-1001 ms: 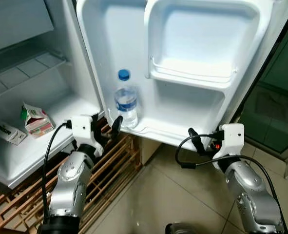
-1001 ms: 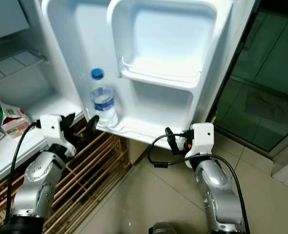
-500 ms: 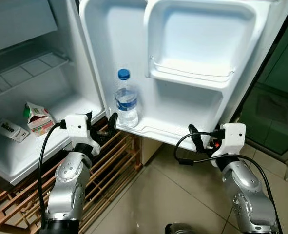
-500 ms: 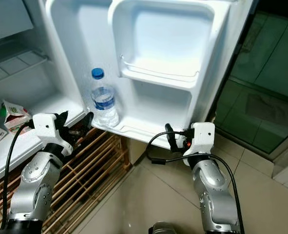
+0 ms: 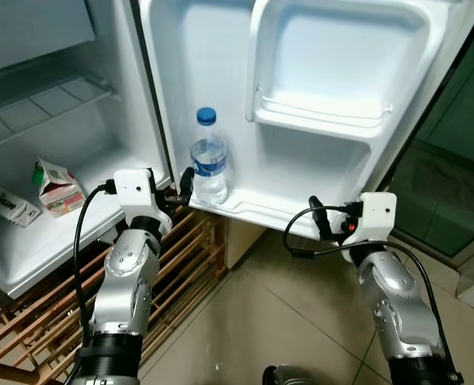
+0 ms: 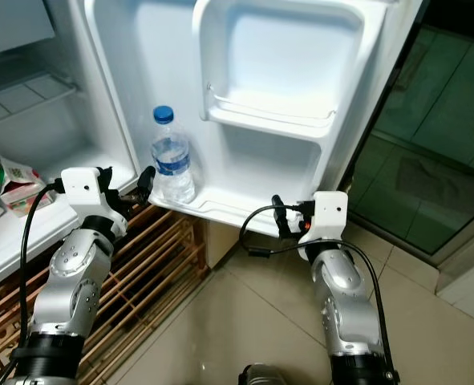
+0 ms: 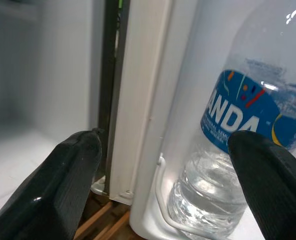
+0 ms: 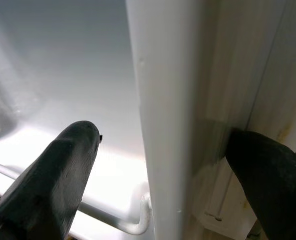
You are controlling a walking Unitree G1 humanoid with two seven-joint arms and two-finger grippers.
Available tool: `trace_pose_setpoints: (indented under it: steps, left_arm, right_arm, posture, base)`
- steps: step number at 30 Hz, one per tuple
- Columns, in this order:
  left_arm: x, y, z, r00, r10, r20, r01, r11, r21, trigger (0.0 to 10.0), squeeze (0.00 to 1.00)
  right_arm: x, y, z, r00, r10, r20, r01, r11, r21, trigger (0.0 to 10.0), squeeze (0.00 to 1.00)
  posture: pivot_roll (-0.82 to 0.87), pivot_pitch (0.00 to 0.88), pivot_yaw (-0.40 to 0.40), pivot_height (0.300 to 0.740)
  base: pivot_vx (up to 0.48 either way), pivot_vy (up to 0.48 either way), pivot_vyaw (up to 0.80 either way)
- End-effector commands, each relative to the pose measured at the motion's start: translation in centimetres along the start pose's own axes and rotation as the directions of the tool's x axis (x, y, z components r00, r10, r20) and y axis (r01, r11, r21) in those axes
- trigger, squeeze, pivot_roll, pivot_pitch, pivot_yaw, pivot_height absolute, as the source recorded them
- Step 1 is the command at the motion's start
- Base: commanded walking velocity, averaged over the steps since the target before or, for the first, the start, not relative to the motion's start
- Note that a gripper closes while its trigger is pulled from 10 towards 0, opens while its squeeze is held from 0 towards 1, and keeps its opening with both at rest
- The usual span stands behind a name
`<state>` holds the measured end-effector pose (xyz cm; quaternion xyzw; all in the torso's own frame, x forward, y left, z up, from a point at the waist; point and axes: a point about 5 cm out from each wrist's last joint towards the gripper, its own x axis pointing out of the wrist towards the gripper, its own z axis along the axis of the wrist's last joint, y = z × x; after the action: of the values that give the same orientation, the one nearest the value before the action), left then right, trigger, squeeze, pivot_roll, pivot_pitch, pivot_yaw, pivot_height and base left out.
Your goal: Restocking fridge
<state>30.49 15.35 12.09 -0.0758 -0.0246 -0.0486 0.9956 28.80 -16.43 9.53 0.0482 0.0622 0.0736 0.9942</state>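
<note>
One water bottle [image 5: 209, 158] with a blue cap stands upright in the lowest rack of the open fridge door [image 5: 333, 96]. The left hand [image 5: 180, 191] sits just beside it, fingers spread; its wrist view shows the bottle's blue label close up and the door's edge between the two fingers. The right hand [image 5: 323, 227], also spread, straddles the door's lower outer corner. On the fridge floor [image 5: 76, 233] lie two cartons: one green-and-red [image 5: 57, 188], one flat white [image 5: 10, 205].
</note>
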Motion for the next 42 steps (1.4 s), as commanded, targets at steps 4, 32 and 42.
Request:
trace_pose_setpoints:
  steps: [4,32,42]
  left_arm:
    - [0.8,-0.6,0.2,1.0,-0.016,0.009,0.016,1.0,0.007,10.0,0.0]
    - [0.3,-0.2,-0.7,1.0,-0.018,0.007,0.018,1.0,0.007,10.0,0.0]
    - [-0.3,-0.2,-1.0,1.0,-0.023,-0.009,0.024,1.0,0.014,10.0,0.0]
  right_arm:
    - [1.1,1.2,0.6,0.998,0.055,0.024,-0.055,0.998,0.009,10.0,0.0]
    - [-1.2,-0.5,0.9,0.988,-0.064,0.141,0.077,0.993,-0.09,10.0,0.0]
    - [-2.1,-0.8,0.2,0.987,-0.092,0.129,0.103,0.992,-0.079,10.0,0.0]
  posture:
    - [-0.11,0.0,-0.002,0.74]
    - [-0.12,0.0,0.003,0.74]
    - [-0.13,0.0,0.007,0.74]
  base:
    - [-0.081,0.0,0.0]
    - [-0.043,0.0,0.0]
    - [0.0,0.0,0.0]
